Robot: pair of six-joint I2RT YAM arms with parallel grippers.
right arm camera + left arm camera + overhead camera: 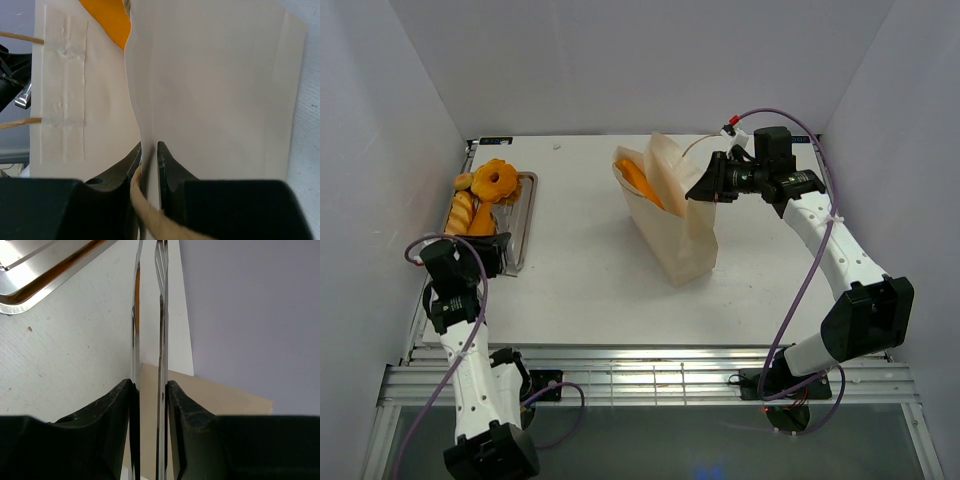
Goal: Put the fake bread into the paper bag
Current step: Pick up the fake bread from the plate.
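Note:
The tan paper bag (675, 225) stands open mid-table, with one orange loaf (638, 178) leaning inside it. My right gripper (705, 188) is shut on the bag's right rim. In the right wrist view the gripper (149, 147) pinches the bag wall (210, 85) and its cord handle (145, 210), and the loaf (107, 17) shows at the top. The ring doughnut (496, 182) and several loaves (470, 213) lie on the silver tray (525, 215) at the left. My left gripper (475, 252), at the tray's near end, is part open around the thin tongs (161, 315).
White walls close in the table on the left, back and right. The tray's rim (45, 282) shows at the top left of the left wrist view. The table's near edge has a slatted metal rail (650, 380).

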